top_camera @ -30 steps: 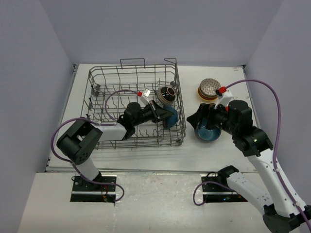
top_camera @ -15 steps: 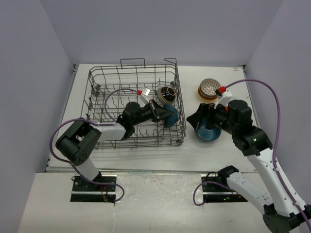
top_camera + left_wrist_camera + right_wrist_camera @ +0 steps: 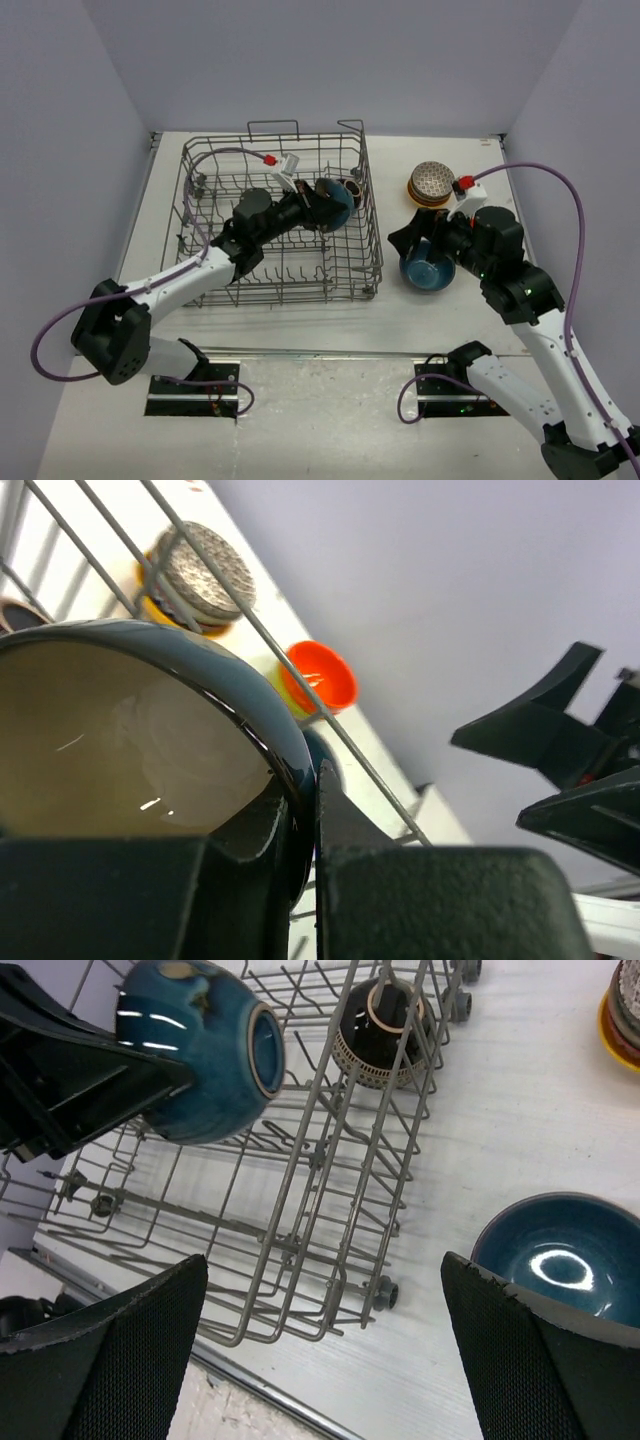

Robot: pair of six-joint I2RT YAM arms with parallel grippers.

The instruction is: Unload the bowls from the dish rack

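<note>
My left gripper [image 3: 322,207] is shut on the rim of a dark blue bowl [image 3: 336,203] and holds it raised inside the grey wire dish rack [image 3: 215,185]. The left wrist view shows my gripper [image 3: 305,810] pinching the bowl's wall [image 3: 150,740]. The right wrist view shows the same bowl [image 3: 200,1050] on its side above the rack's tines [image 3: 300,1190]. A black bowl [image 3: 350,189] leans in the rack's back right corner. My right gripper [image 3: 413,240] is open and empty [image 3: 330,1360], raised near a blue bowl [image 3: 428,272] on the table.
A stack topped by a patterned bowl [image 3: 432,184] stands right of the rack, behind the right arm. An orange bowl [image 3: 320,675] shows beyond the rack wire in the left wrist view. The table's near edge [image 3: 250,1400] runs below the rack.
My left arm has lifted the dark blue bowl up off the tines and toward the back of the rack. The right arm has barely moved.
</note>
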